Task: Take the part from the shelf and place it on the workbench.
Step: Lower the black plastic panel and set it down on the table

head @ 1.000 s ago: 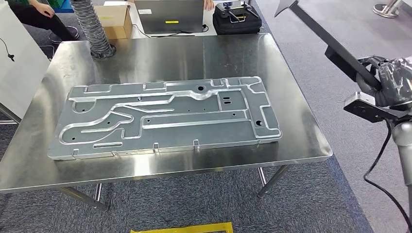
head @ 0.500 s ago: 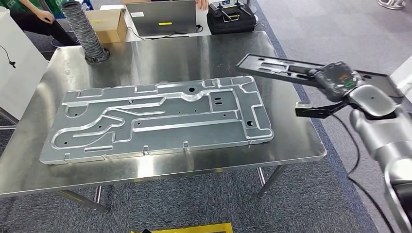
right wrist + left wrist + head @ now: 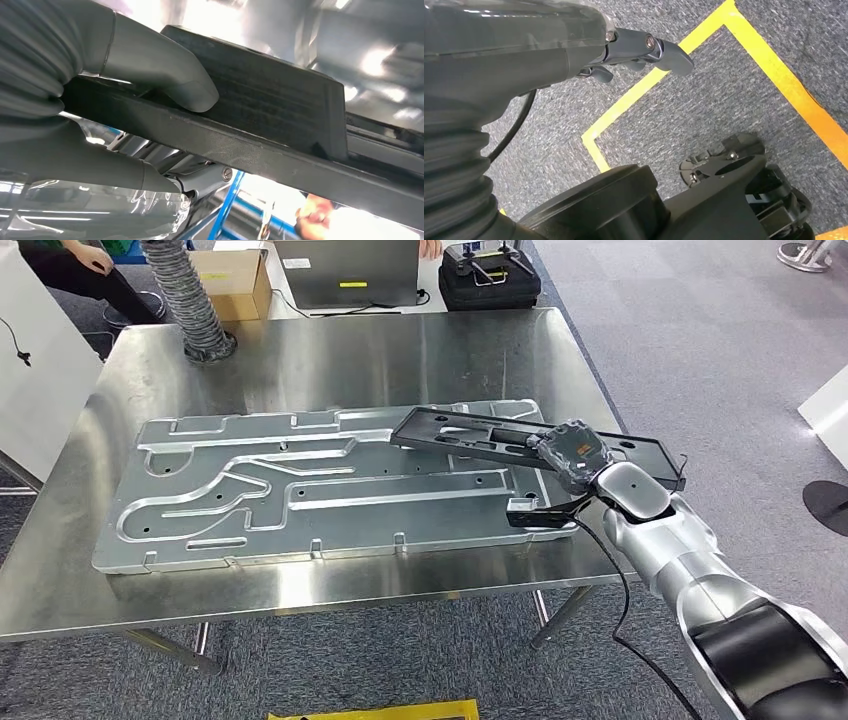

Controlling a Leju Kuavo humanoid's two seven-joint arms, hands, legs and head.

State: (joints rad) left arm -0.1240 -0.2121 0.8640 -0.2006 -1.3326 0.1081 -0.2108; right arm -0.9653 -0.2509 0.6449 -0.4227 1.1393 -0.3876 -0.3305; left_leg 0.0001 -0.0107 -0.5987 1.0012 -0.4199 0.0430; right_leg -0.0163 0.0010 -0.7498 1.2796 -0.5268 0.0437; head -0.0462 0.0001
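A long flat black part (image 3: 470, 432) is held by my right hand (image 3: 572, 452) over the right end of the steel workbench (image 3: 330, 360). The part reaches left across the large grey stamped metal panel (image 3: 300, 490) that lies on the bench, and its right end juts past the bench edge. Whether it touches the panel I cannot tell. In the right wrist view the thumb (image 3: 160, 75) presses on the black part (image 3: 280, 115), with other fingers beneath it. My left hand (image 3: 639, 50) hangs low over the carpet, holding nothing, its fingers loosely extended.
At the bench's far left corner stands a ribbed grey hose (image 3: 190, 300). Beyond the bench are a cardboard box (image 3: 235, 280), a laptop and a black case (image 3: 490, 280). A person (image 3: 70, 265) sits at the far left. Yellow floor tape (image 3: 400, 710) lies below.
My right arm swung the black part down and left, from raised beside the bench to low over the panel's right end. The camera shifted slightly.
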